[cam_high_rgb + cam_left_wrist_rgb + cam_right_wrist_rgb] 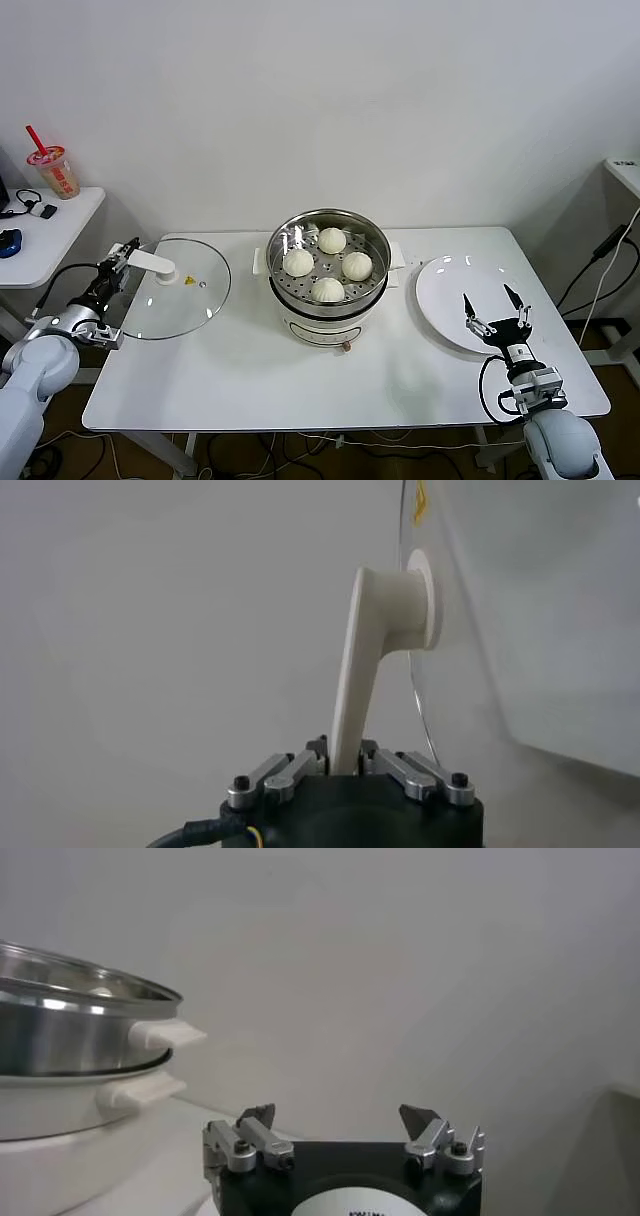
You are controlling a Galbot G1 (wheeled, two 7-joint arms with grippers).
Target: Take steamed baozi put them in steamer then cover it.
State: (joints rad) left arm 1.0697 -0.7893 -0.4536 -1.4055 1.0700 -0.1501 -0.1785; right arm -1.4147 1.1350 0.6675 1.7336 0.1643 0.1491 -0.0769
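Four smooth cream-white steamed baozi [328,264] sit on the perforated tray inside the round shiny stainless-steel steamer [327,300], mid-table, toward the back. One bun at the rear, one left, one right, one front; close together, all inside the rim. Steamer is uncovered. Its white base and white side handles [165,1034] show in the right wrist view too.

Flat round glass lid [175,290] with white handle [152,263] is to the left of the steamer, near it but apart, over the table's left end. Can't tell from the head view whether it rests on the table or is lifted. Left gripper [122,262] is clamped tight on the outer end of that white handle; the left wrist view shows the handle [358,670] rising from between its closed jaws to the glass disc [500,610].

Flat round white plate [455,290] lies right of the steamer, nothing on it. Right gripper [493,308] sits over the plate's near-right edge, jaws spread wide, holding nothing.

White rectangular table [300,385] carries it all. Small white side table [60,225] at far left holds a clear plastic cup with red straw [55,170].
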